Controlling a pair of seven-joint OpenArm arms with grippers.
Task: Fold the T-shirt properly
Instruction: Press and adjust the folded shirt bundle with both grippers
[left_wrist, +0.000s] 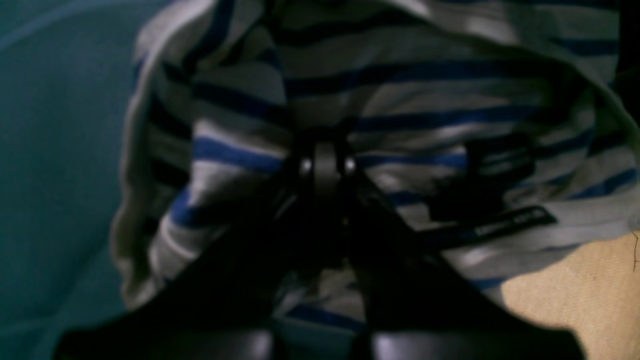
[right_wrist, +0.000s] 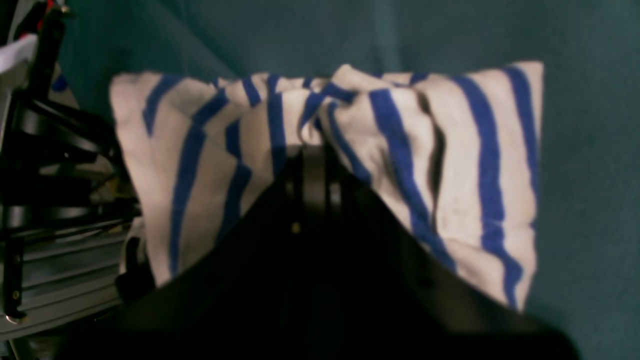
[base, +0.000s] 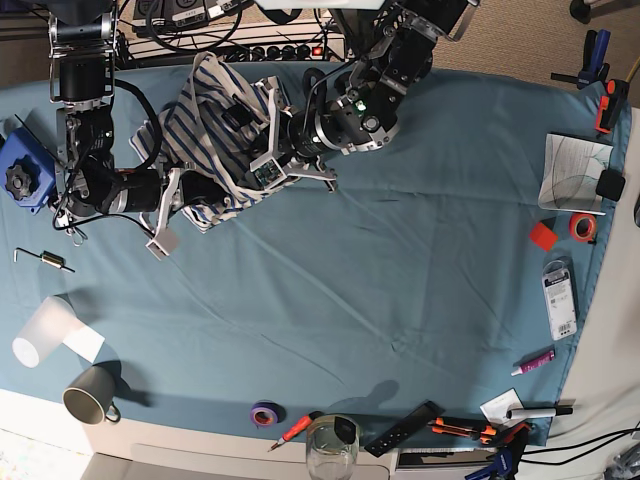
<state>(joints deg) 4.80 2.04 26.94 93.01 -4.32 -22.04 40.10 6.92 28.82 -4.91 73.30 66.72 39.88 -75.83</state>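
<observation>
Both pincers are clamped on the shirt (base: 215, 130). The left gripper (left_wrist: 326, 162) pinches bunched stripes. The right gripper (right_wrist: 311, 150) grips a folded edge, the cloth (right_wrist: 585, 175) behind it.

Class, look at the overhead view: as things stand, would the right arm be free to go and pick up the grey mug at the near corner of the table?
Probably not yet. The right gripper is shut on the T-shirt, which the left gripper also holds up, so it would have to let go first. The teal cloth toward the grey mug looks clear.
</observation>
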